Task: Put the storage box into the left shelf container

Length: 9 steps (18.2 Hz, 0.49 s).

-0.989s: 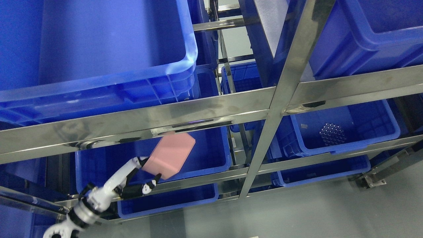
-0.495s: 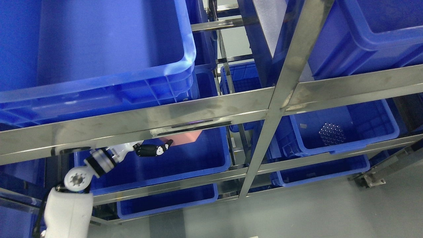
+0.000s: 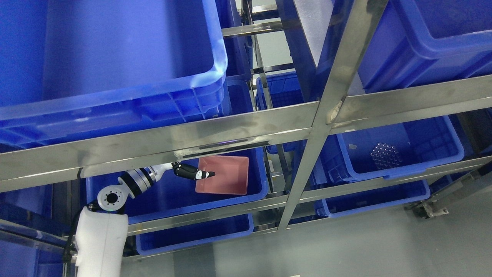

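The pink storage box (image 3: 226, 176) is a shallow rectangular tray. It sits open side up, low inside the blue container (image 3: 169, 200) on the left shelf's middle level, toward the right wall. My left hand (image 3: 200, 175) reaches in under the steel rail (image 3: 153, 148) from the left. Its black fingers (image 3: 192, 173) lie over the box's left rim and still grip it. The white left forearm (image 3: 102, 238) rises from the lower left. Whether the box rests on the container floor cannot be told. The right arm is not in view.
A steel upright (image 3: 326, 115) splits the shelf into left and right bays. A large blue bin (image 3: 115, 77) sits above the left container, and another blue bin (image 3: 192, 232) below it. The right bay's bin (image 3: 423, 146) holds a cluster of dark balls (image 3: 385, 155).
My left hand has lifted the pink box over the container's front edge, moved it right and lowered it inside. The box has turned from tilted to lying flat, open side up.
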Tool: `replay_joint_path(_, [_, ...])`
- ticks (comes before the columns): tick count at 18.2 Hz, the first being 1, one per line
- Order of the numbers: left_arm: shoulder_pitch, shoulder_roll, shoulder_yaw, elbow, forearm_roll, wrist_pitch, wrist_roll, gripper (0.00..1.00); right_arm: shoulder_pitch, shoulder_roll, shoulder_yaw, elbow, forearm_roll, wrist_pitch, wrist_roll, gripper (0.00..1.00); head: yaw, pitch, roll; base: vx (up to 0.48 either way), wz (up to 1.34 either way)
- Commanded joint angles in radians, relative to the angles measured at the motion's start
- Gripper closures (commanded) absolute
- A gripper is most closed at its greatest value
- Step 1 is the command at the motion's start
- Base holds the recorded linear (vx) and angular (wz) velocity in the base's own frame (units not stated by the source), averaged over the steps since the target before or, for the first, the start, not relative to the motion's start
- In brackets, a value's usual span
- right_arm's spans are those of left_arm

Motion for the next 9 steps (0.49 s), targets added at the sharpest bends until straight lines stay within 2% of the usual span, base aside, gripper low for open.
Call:
replay_joint_path(1, [0.08, -0.046, 0.04, -0.174, 0.345, 0.14, 0.216, 0.01, 0.009, -0.017, -0.005, -0.017, 0.002, -0.001, 0.0, 0.0, 0.0, 0.0, 0.0, 0.0, 0.0])
replay_joint_path(5, [0.226, -0.046, -0.076, -0.425, 0.396, 0.156, 0.764, 0.01, 0.009, -0.017, -0.005, -0.017, 0.002, -0.001, 0.0, 0.0, 0.0, 0.0, 0.0, 0.0, 0.0])
replay_joint_path(7, [0.351, -0.046, -0.165, -0.531, 0.395, 0.139, 0.866, 0.01, 0.009, -0.017, -0.005, -0.017, 0.002, -0.001, 0.0, 0.0, 0.0, 0.0, 0.0, 0.0, 0.0])
replay_joint_path(9, [0.43, -0.046, -0.182, -0.522, 0.395, 0.052, 0.868, 0.01, 0.009, -0.017, -0.005, -0.017, 0.002, -0.001, 0.0, 0.0, 0.0, 0.0, 0.0, 0.0, 0.0])
